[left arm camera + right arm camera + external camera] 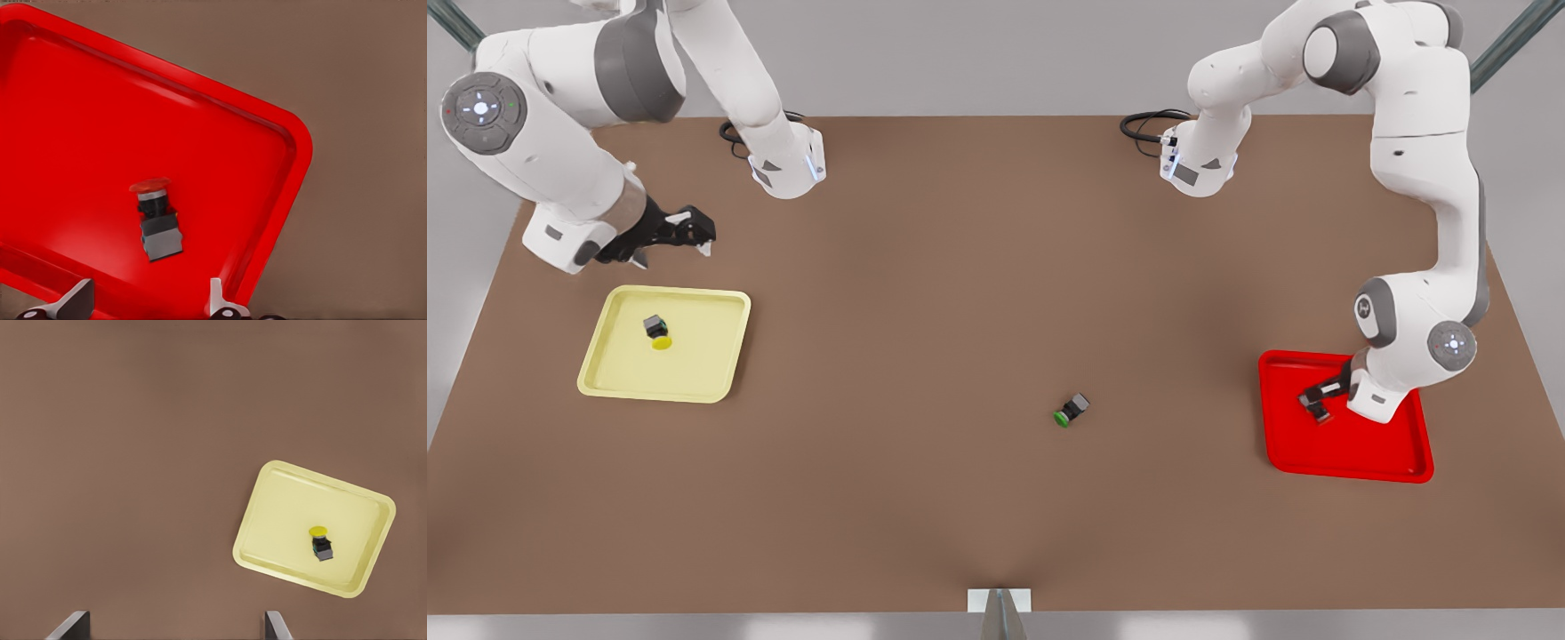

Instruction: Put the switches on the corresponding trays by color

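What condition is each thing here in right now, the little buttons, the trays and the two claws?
yellow switch: lying in the yellow tray
red switch: lying in the red tray, not gripped
green switch: lying on the table
left gripper: open, low over the red tray
right gripper: open, beside the yellow tray

Left tray (605, 378): your near-left table (925, 293); one switch (656, 331) inside it.
Right tray (1352, 453): your near-right; another switch (155, 221) inside it.
Third switch (1072, 410): on the table between the trays, nearer the right one.
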